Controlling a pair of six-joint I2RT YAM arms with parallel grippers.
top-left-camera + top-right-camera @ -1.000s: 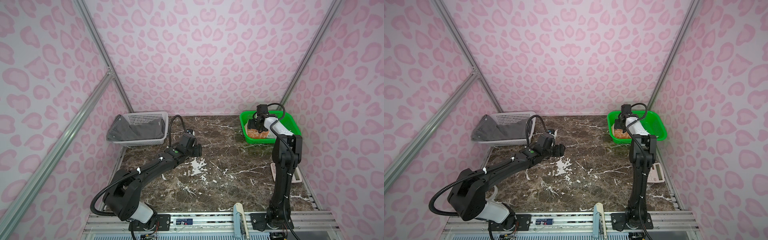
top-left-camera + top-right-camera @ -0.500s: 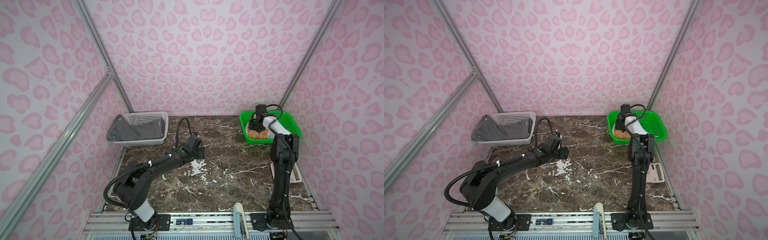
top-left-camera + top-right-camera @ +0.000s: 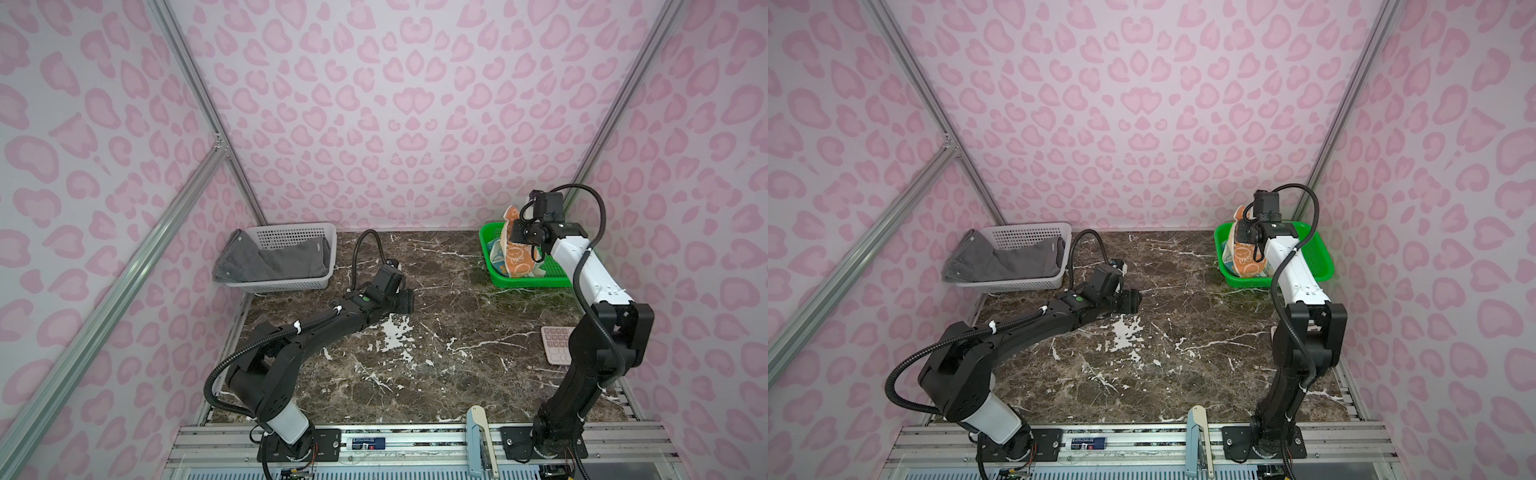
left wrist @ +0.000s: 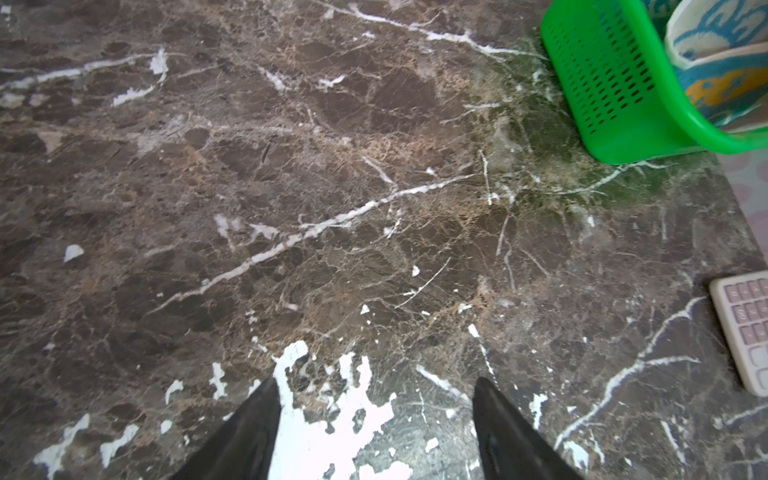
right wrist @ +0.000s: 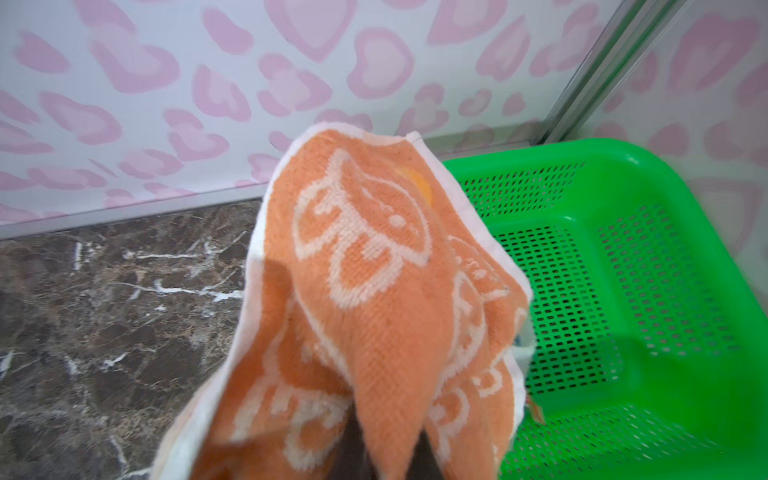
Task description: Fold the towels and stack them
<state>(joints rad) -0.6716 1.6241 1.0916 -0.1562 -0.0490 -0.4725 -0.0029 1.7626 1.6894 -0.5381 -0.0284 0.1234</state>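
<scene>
Where the right wrist view fills with terry, the orange towel (image 5: 361,291) hangs bunched from the right gripper (image 5: 384,457), whose dark jaws are pinched shut on its folds. Only this view shows the cream rabbit outlines close up. In both top views that towel is held upright over the green basket (image 3: 557,276) at the far right corner, its lower end reaching down into the basket beside the blue towel (image 3: 495,252), which lies inside. The left wrist view alone shows the left gripper (image 4: 374,386) plainly: two black fingers spread wide with nothing between them, low over the bare marble table (image 4: 291,187), with a pink calculator (image 4: 746,328) at the picture's edge. The grey towel (image 3: 270,262) appears only from above — draped in the white basket (image 3: 291,237) at the far left, one end over its rim.
</scene>
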